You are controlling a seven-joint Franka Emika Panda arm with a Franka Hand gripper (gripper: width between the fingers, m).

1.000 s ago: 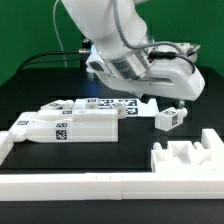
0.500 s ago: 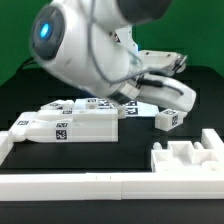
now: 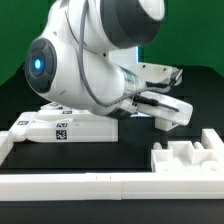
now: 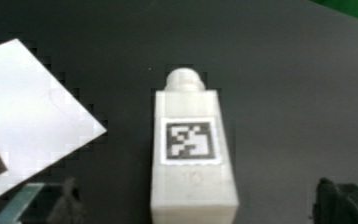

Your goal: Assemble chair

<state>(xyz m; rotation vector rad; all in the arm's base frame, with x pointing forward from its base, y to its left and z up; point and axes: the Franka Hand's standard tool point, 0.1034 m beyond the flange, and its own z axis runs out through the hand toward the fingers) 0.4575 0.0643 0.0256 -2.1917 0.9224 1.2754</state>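
White plastic comes first: a long plain white rail (image 3: 80,186) edges the near side of the black table (image 3: 135,148). Just behind it, toward the exterior view's right, sits a chunky white plastic block with square notches cut into its top (image 3: 185,158), one of the chair parts.

Further back on the exterior view's left lies a long white plastic slab (image 3: 70,128) carrying a square black-and-white tag on its near face. It lies flat, with more white pieces stacked or butted behind it, though I cannot tell exactly how they join.

Beyond that the bulky white robot arm (image 3: 90,60) fills the middle of the scene, with a glowing blue ring (image 3: 38,65) on its joint. It is bent low over the table toward the exterior view's right, and from here its hand blocks whatever is under it.

The wrist view shows what lies there: a short white plastic bar with a rounded peg at one end (image 4: 190,140), lying flat on the black surface with a tag on its upper face. The gripper (image 4: 194,200) is over the bar's blunt end. Its two dark fingertips (image 4: 43,200) are spread wide, one on each side of the bar, and neither touches it. A flat white panel (image 4: 25,110) lies near the bar at an angle, apart from it, with only a corner of a tag showing at its edge. I cannot tell which piece it is.

Behind everything hangs a green backdrop (image 3: 15,40).
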